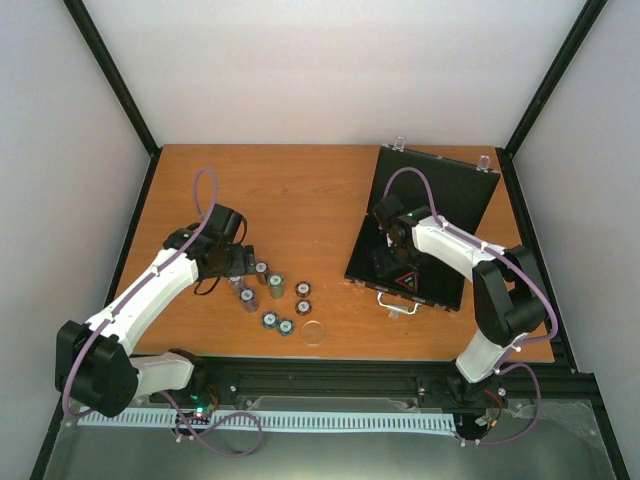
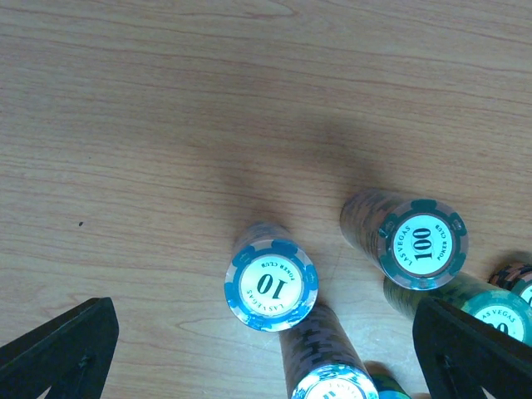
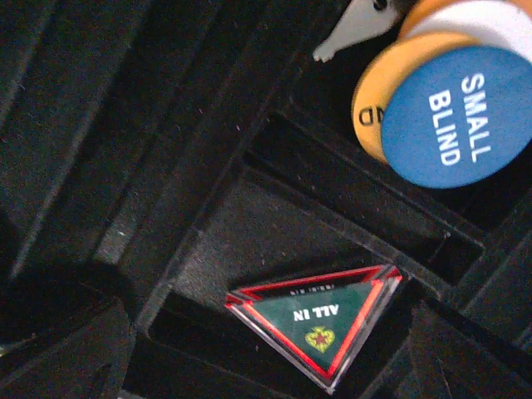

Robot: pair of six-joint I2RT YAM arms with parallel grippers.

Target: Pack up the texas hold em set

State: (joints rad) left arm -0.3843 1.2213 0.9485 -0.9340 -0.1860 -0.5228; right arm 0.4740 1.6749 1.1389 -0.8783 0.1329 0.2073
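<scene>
The wooden table (image 1: 300,190) carries the whole set. On its right, toward the far side, the black case (image 1: 440,190) lies open, its silver handle (image 1: 397,302) on the near edge. The right gripper (image 1: 393,243) hangs inside it. Its dark fingers (image 3: 470,349) are hard to separate from the black tray, but they appear spread and pinch nothing.

On the left, the left gripper (image 1: 236,262) hovers over a loose cluster of chip stacks (image 1: 275,283) standing near the table's near edge. Its fingers (image 2: 58,349) are spread wide and hold nothing. A clear round disc (image 1: 314,332) lies on the wood just right of the cluster.

In the left wrist view the "10" stack (image 2: 271,285) stands roughly between the fingers, with a third stack (image 2: 320,349) just beside it and the "100" stack (image 2: 421,242) a little to the right. In the tray, the blue "SMALL BLIND" disc (image 3: 457,116) rests on an orange disc (image 3: 371,100), and the triangular "ALL IN" token (image 3: 320,320) lies flat in its own recess.

The step in hand looks like the right arm's, at the case, while the left arm stays still. For a chip-stack pickup, the left arm should centre on one stack and come straight down. The fingers need to clear the neighbours, which stand close enough to be knocked over. They should close along the column's side, not only near its top, or the lower chips may stay behind. The stack should stay upright on its way to the case.
</scene>
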